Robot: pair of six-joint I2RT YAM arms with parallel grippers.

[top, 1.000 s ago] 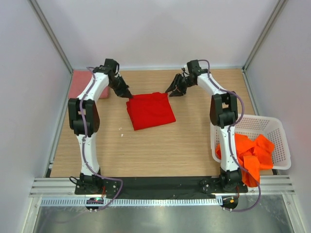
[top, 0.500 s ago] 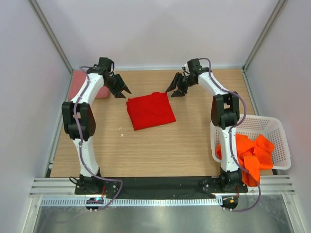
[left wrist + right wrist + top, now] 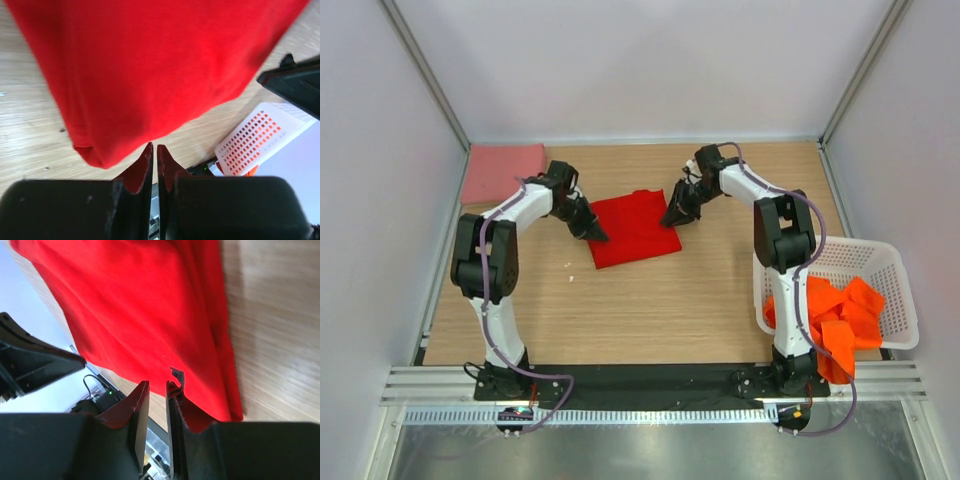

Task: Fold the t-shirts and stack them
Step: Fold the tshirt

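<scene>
Both outstretched: left pincer (image 3: pixel 594 232), right pincer (image 3: pixel 671 218), maybe on red t-shirt (image 3: pixel 632 232)

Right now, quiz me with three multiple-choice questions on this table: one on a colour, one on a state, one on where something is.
1. What colour are the t-shirts in the white basket? A orange; B red; C blue.
2. How is the red t-shirt? A hanging from a claw; B folded flat on the table; C crumpled in the basket.
3. Where is the pink t-shirt? A in the basket; B at the table's far left corner; C on the red t-shirt.
Answers: A, orange t-shirts fill it; B, it lies as a neat rectangle on the wood; B, it sits alone by the left wall.
</scene>
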